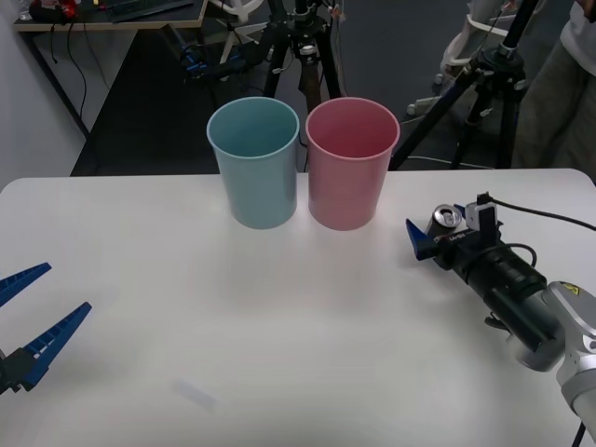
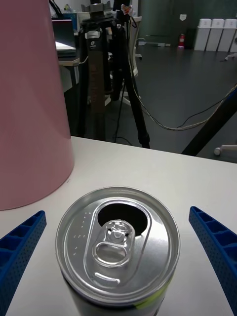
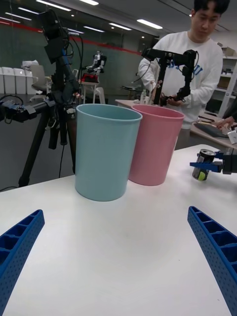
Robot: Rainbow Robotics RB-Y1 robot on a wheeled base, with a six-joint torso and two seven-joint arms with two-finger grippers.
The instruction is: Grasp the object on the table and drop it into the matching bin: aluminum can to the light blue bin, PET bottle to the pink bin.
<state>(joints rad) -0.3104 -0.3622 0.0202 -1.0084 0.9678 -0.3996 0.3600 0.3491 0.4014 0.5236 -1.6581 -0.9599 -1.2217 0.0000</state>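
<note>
Stretching across the white worktop (image 1: 279, 317), the scene holds the light blue bin (image 1: 254, 163) and the pink bin (image 1: 352, 163) standing side by side and almost touching near the far edge, with the aluminum can (image 1: 445, 223) upright to the right of the pink bin. It looks light, already opened at the tab, thin-walled and smooth, so it would probably dent under a hard squeeze and could slip; a moderate pinch across the mid-body seems safest. Reaching in low and nearly level from the right side, the right claw (image 1: 438, 235) has its fingers spread wide either side of the can, not closed on it. Parked at the near left edge, the left claw (image 1: 37, 312) gapes open and holds nothing
</note>
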